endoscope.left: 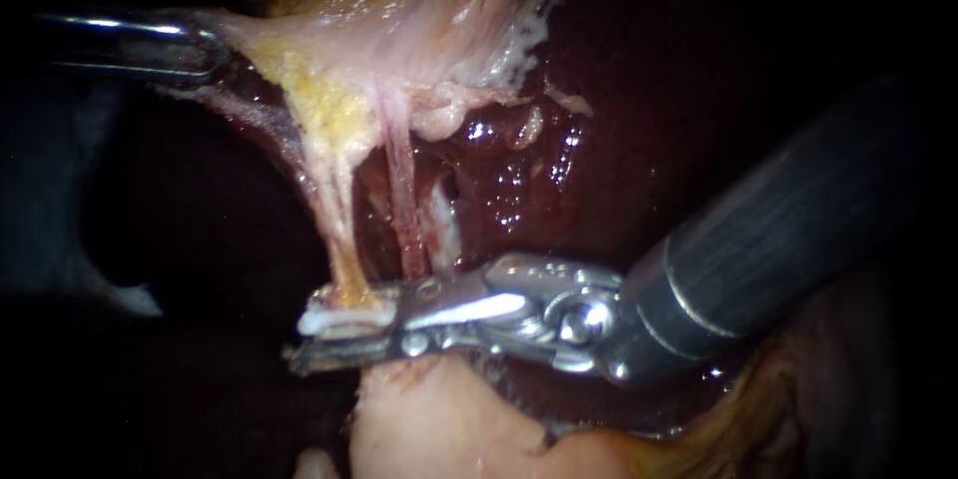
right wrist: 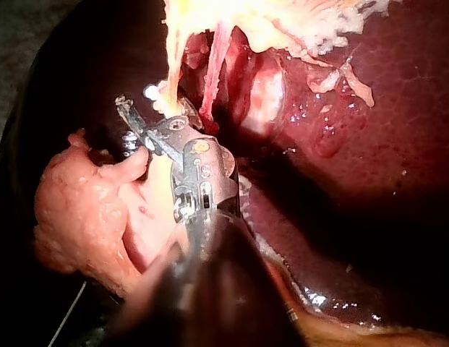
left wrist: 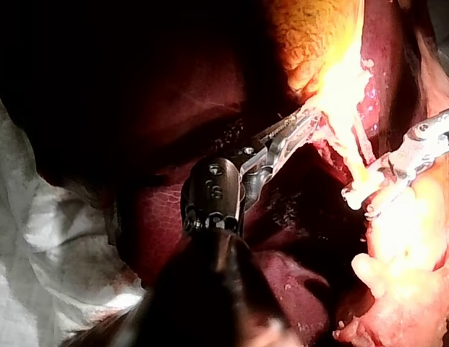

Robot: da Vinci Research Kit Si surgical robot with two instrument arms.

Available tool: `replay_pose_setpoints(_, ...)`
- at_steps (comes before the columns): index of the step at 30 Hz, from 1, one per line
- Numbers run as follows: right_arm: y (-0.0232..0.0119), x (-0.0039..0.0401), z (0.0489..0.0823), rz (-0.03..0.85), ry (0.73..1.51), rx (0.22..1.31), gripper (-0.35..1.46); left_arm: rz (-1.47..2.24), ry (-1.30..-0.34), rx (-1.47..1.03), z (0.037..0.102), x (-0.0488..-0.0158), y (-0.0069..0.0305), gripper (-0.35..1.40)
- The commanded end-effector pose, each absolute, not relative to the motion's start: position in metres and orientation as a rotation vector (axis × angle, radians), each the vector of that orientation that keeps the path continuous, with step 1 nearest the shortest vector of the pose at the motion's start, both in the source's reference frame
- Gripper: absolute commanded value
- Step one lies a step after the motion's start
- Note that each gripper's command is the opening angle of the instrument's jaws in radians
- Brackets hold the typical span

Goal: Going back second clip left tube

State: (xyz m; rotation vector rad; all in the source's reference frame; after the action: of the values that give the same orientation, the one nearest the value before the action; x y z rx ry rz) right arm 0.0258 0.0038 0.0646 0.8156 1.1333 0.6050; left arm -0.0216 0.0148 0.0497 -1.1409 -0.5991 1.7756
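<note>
Dark red liver (endoscope.left: 599, 60) as backdrop, wet and glossy, close behind the work; at far left, left instrument (endoscope.left: 218, 55) with jaws clamped on the edge of the pale tissue sheet (endoscope.left: 419, 30), hauling it leftward, apparently to stretch the two strands below taut and apart; left tube (endoscope.left: 334, 210), yellowish, slanting down from that sheet; right tube (endoscope.left: 404, 210), pinker, just beside it and seemingly outside the clip; white clip (endoscope.left: 344, 320) across the foot of the left tube, on the near side, seemingly seated; right instrument (endoscope.left: 339, 337) in from the right, jaws parted with a dark slit between them, upper one against the clip, lower one beneath, gripping nothing as far as can be judged; probably loose so as to slide off rightward without dragging clip or tube; pale fatty lump (endoscope.left: 439, 429) just under the jaws, a snag risk; best backed out straight along the shaft, with the pull at left unchanged
</note>
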Motion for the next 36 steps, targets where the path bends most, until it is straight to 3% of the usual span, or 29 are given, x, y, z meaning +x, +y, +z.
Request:
replay_pose_setpoints(1, 0.0039, 0.0256, 0.0648, 0.584, 1.142, 0.795, 0.44, 1.776, -0.599, -1.141, 0.0497, -0.0216, 0.0148, -0.35)
replay_pose_setpoints(7, 0.0048, 0.0249, 0.0657, 0.561, 1.163, 0.644, 0.5, 1.776, -0.599, -1.141, 0.0497, -0.0216, 0.0148, -0.35)
replay_pose_setpoints(15, 0.0053, 0.0214, 0.0653, 0.47, 1.184, 0.555, 0.5, 1.776, -0.599, -1.141, 0.0498, -0.0216, 0.0148, -0.35)
replay_pose_setpoints(25, 0.0073, 0.0135, 0.0627, 0.331, 1.209, 0.452, 0.5, 1.776, -0.598, -1.141, 0.0499, -0.0215, 0.0148, -0.35)
replay_pose_setpoints(36, 0.0092, 0.0061, 0.0611, 0.245, 1.217, 0.383, 0.5, 1.776, -0.598, -1.142, 0.0499, -0.0216, 0.0148, -0.35)
